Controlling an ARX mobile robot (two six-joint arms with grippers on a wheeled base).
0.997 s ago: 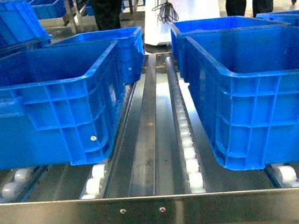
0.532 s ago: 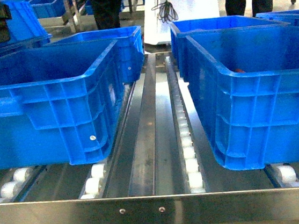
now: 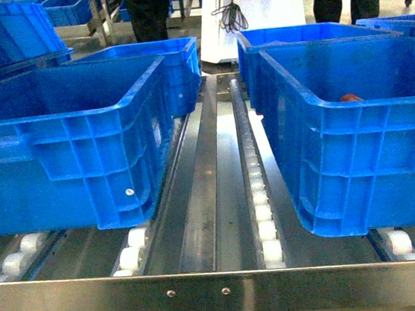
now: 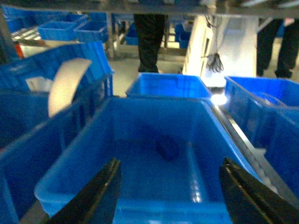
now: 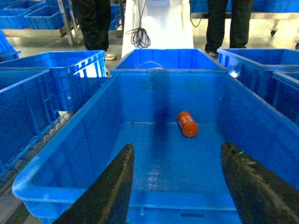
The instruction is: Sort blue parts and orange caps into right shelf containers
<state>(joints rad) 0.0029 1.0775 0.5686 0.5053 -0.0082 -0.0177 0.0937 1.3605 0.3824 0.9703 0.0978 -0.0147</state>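
Neither arm visible from the head camera; both seen only through their own wrist cameras. Left pincer poised above the near rim of the left blue crate, aimed level-to-downward into it, dark fingers spread wide apart, gripping nothing and touching nothing. A dark shape on that crate's floor, too dim and blurred to name — possibly a blue part, possibly only shadow. Right pincer likewise hanging over the near rim of the right blue crate, fingers splayed wide, empty, clear of the crate walls. An orange cylinder lying on its side on the floor of the right crate, toward the far wall, well apart from the fingers; from the head camera, only a sliver of orange showing just over the crate's near wall. Both crates sitting on a roller-conveyor shelf with metal rails, a second pair of blue crates right behind them. Two people's dark-trousered legs standing on the floor beyond.
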